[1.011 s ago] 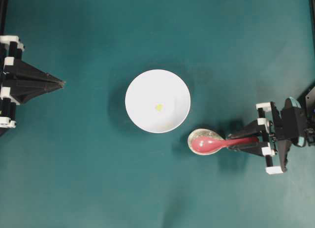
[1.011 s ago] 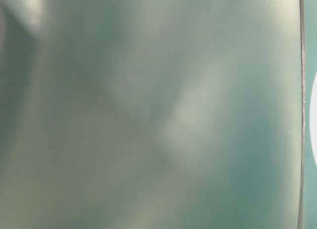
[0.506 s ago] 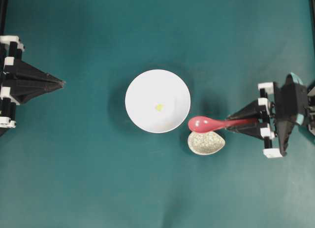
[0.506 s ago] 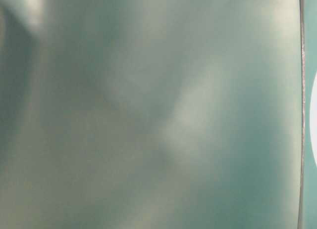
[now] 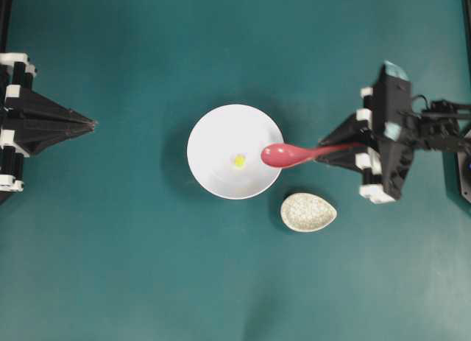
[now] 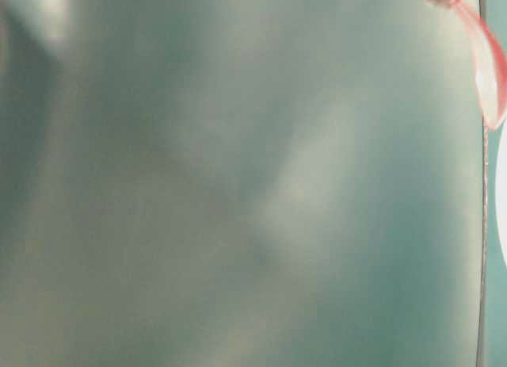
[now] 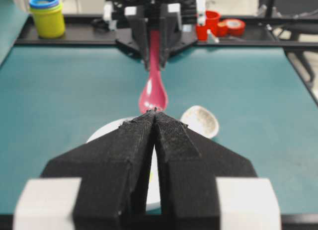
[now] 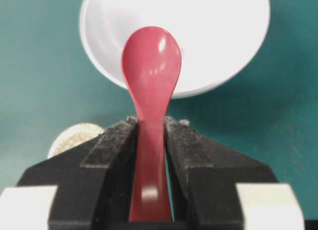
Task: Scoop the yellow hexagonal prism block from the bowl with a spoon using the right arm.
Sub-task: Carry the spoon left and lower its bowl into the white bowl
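Observation:
The tiny yellow hexagonal prism block (image 5: 239, 160) lies near the middle of the white bowl (image 5: 221, 135). My right gripper (image 5: 321, 151) is shut on the handle of the pink-red spoon (image 5: 287, 155). The scoop hangs over the bowl's right rim, just right of the block. In the right wrist view the spoon (image 8: 150, 66) runs out from between the fingers of the gripper (image 8: 150, 121) over the bowl (image 8: 213, 31), and the block is hidden. My left gripper (image 5: 93, 124) rests shut at the far left, its tips (image 7: 155, 112) pointing at the bowl (image 7: 107, 133).
A small speckled oval spoon rest (image 5: 308, 212) sits on the green mat just below and right of the bowl. Beyond the table's far edge in the left wrist view stand a yellow jar with a blue lid (image 7: 46, 15) and red tape rolls (image 7: 221, 25).
My right gripper has lifted the spoon off the speckled rest and carried it up and left, so its scoop now hangs over the bowl's right rim. The left arm has not moved.

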